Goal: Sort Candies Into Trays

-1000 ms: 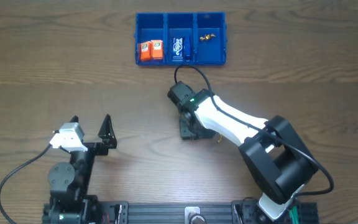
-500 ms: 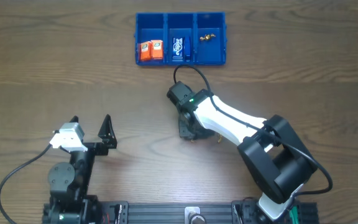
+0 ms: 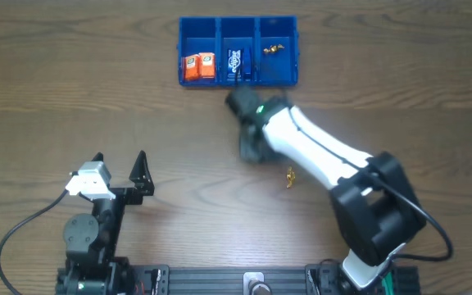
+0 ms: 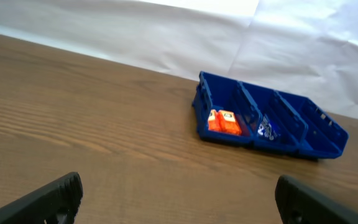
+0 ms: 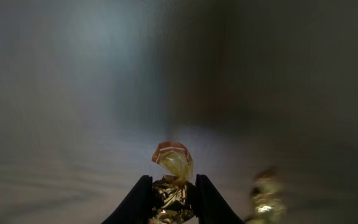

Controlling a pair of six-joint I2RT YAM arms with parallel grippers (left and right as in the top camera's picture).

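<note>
Wood table [image 3: 72, 98], blue tray [image 3: 238, 83] at 12 o'clock. I'm seeing orange candies [image 3: 197, 67], blue candy [image 3: 238, 61], gold candies [image 3: 270, 50] sitting sorted. Right gripper [image 5: 171, 186] clamping gold candy [image 5: 173, 165], hovering just below tray. Loose gold candy [image 3: 290, 176] lying at its 4 o'clock, not yet sorted. Left gripper [image 3: 120, 156] idling at 8 o'clock, fingers apart.

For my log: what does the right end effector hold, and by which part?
A gold-wrapped candy, pinched at its body by the right end effector; twisted end free.
</note>
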